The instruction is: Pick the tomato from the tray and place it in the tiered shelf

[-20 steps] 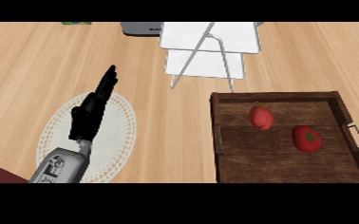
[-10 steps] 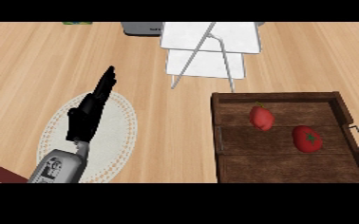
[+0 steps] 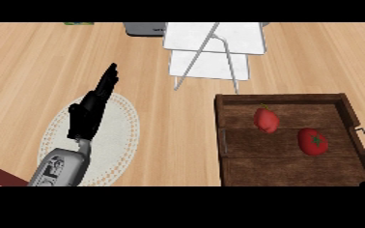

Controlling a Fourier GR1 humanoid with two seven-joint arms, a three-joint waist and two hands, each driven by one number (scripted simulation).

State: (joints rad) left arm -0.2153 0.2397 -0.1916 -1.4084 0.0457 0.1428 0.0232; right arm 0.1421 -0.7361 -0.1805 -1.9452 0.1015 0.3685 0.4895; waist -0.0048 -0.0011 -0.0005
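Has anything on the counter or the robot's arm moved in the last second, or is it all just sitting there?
Only the hands have moved slightly. The left hand remains open over the white mat, holding nothing. The tomato and the other red item lie where they were in the wooden tray, and the white tiered shelf has not shifted. The tip of the right hand has just come into view at the lower right.

Count: 1 tomato point(image 3: 313, 141), 1 red pepper point(image 3: 266, 120), 1 wooden tray point(image 3: 285, 171) at 4 o'clock, 1 white tiered shelf point(image 3: 211, 48) at 12, 1 round placemat point(image 3: 118, 128) at 8, 1 robot hand point(image 3: 89, 111) and the tip of a second visible.
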